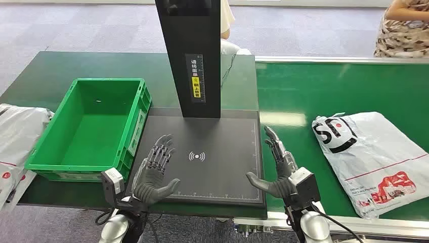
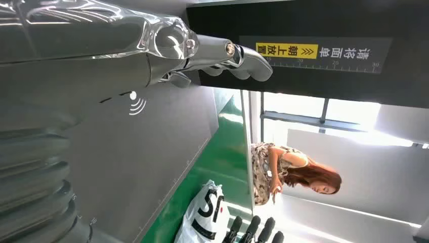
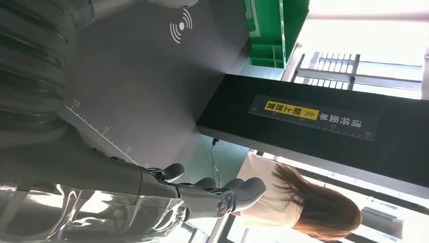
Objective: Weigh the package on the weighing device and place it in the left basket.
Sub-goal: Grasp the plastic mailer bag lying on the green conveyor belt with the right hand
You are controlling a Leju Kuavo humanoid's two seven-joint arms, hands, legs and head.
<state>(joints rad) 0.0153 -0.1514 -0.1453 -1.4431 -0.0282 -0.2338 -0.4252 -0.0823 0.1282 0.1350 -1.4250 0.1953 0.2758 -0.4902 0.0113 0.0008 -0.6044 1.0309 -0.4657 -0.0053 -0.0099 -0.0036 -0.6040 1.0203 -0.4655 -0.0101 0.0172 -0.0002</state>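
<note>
Head view first: both hands hover over the near part of the dark weighing device, palms turned inward toward each other, fingers spread and holding nothing. The left hand sits on the device's left side, close to the green basket, which stands just beside the platform; the right hand sits at the platform's right edge, next to the green conveyor belt. The package, a white plastic mailer with black and red print, lies flat on the belt, to the right of the right hand and apart from it. A black upright column with a yellow label rises from the back of the platform. Another white bag lies to the left of the basket, and a person in a patterned top stands at the far right corner. Left wrist view (turned on its side): the left hand shows the fingers stretched out over the grey platform beside its wireless symbol, gripping nothing; the package lies beyond on the belt, with the person behind it. Right wrist view: the right hand extends its fingers freely above the platform, the basket beyond the platform's far edge and the labelled column crossing the frame.
</note>
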